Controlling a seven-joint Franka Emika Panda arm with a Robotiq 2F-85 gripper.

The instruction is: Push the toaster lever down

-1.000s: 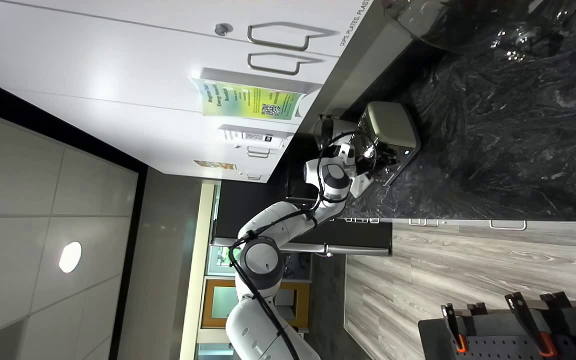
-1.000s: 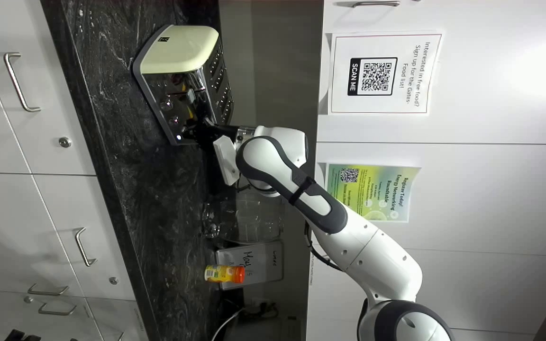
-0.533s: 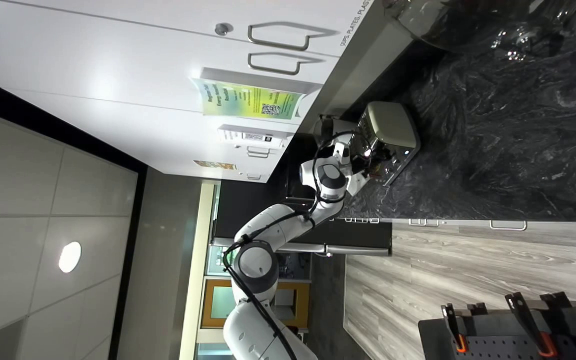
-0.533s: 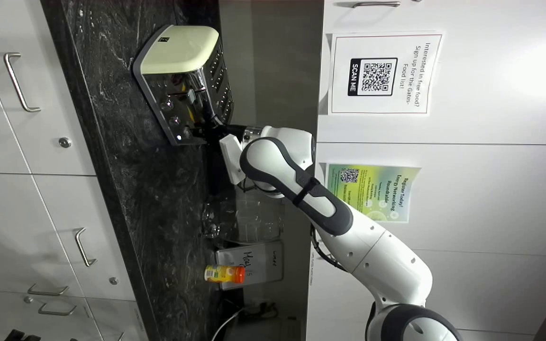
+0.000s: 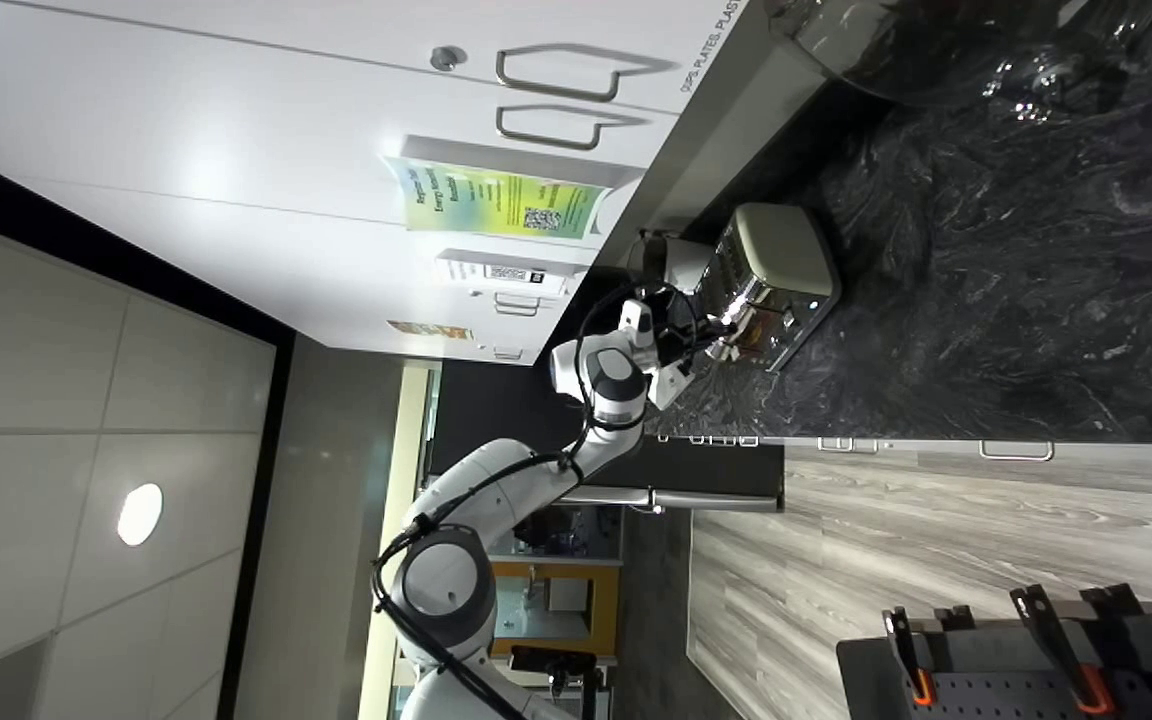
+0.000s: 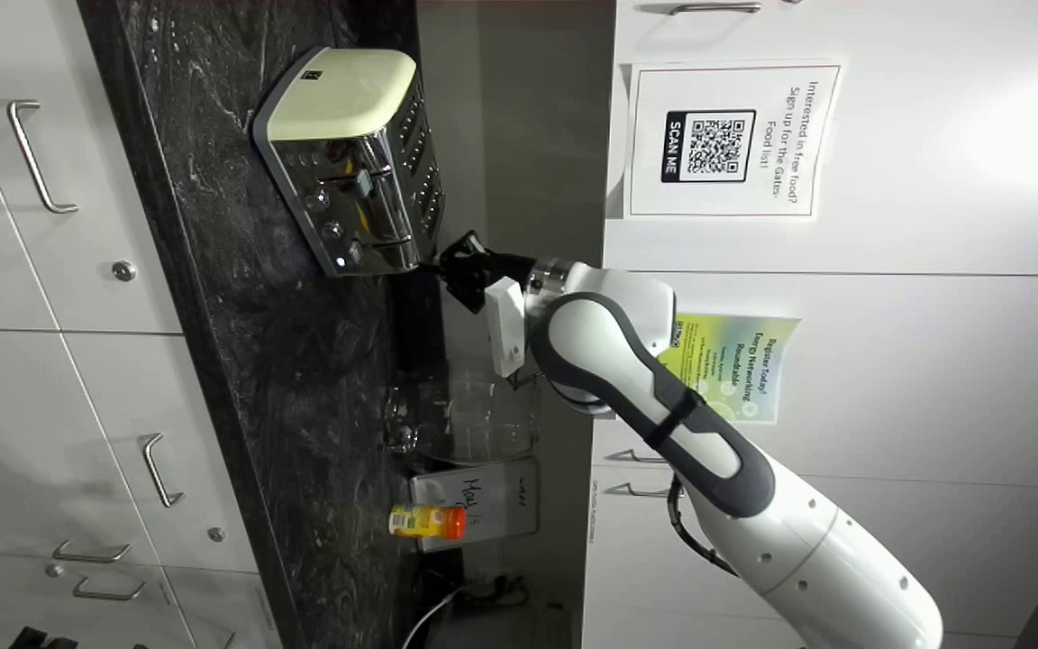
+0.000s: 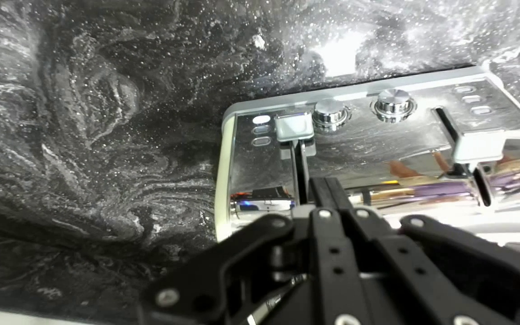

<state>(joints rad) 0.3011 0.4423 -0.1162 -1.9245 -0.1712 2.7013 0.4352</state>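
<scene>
The toaster (image 6: 334, 95) has cream ends and a shiny front, and stands on the dark counter in both exterior views (image 5: 786, 250). In the wrist view its front (image 7: 359, 149) shows two pale levers. The left lever (image 7: 294, 127) sits at the base end of its slot, beside a lit indicator (image 7: 261, 119). The right lever (image 7: 479, 146) sits partway along its slot, farther from the base. My gripper (image 7: 325, 180) is shut with nothing between its fingers. In an exterior view the gripper (image 6: 429, 269) is near the toaster's top edge; whether it touches is unclear.
Two knobs (image 7: 331, 112) sit between the levers. A clear glass container (image 6: 487, 419), a yellow bottle (image 6: 424, 521) and a small whiteboard (image 6: 510, 491) stand farther along the dark counter (image 6: 303, 433). White cabinets (image 6: 843, 252) hang above.
My gripper has drawn back and up from the toaster's front. The lever beside the lit indicator, covered by the gripper a second ago, is now uncovered. The toaster has not moved.
</scene>
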